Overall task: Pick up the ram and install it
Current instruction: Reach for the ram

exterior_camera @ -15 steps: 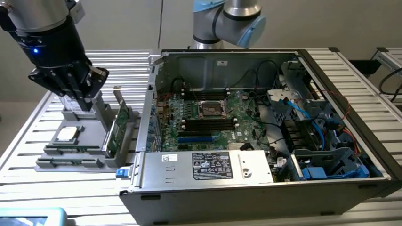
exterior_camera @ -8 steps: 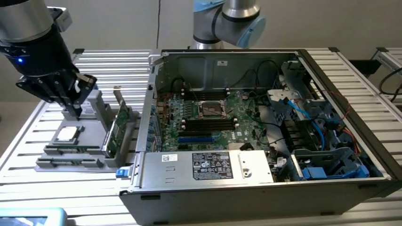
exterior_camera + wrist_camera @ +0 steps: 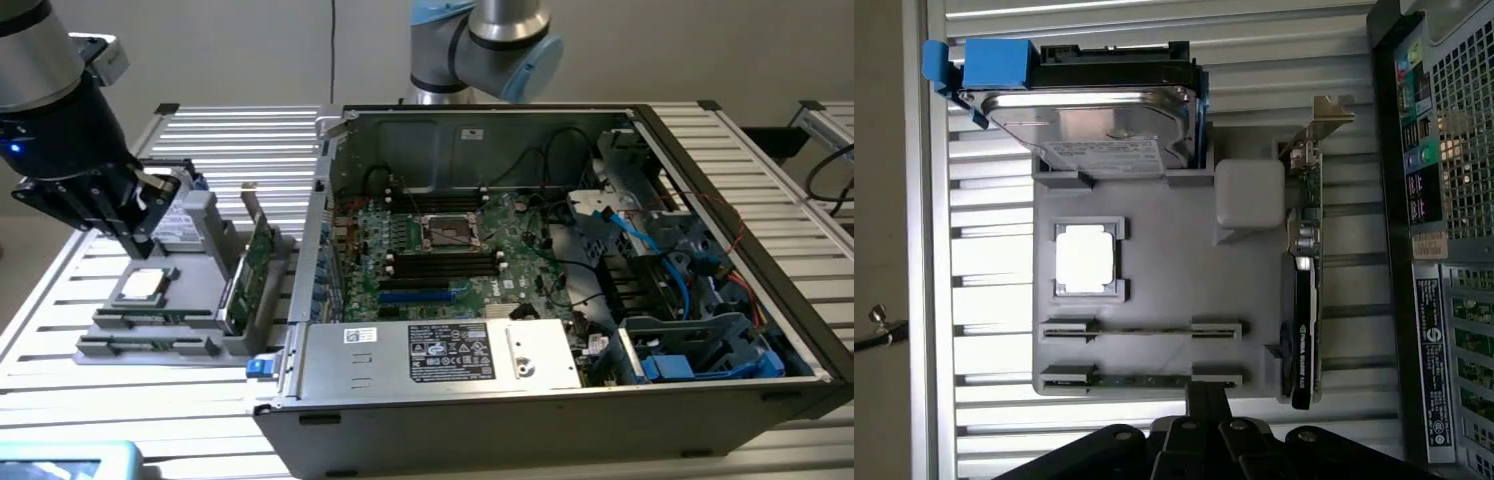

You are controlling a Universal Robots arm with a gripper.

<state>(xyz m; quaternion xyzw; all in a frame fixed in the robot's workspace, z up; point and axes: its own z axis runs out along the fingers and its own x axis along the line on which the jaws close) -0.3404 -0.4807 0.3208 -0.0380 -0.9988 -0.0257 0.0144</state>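
In the exterior view, the gripper (image 3: 134,243) hangs shut and empty over the grey tray (image 3: 94,352) beside the computer case (image 3: 561,400). In the wrist view, the ram (image 3: 1144,380) sits in holders along the tray's edge opposite the hard drive (image 3: 1104,130).

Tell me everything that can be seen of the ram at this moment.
The ram is a long, thin green board standing on its long edge in the outermost slot of the gray holder, both ends tucked into gray brackets. The holder sits on the slatted table beside the open computer case. The shut pincer hangs above the holder, not touching the ram.
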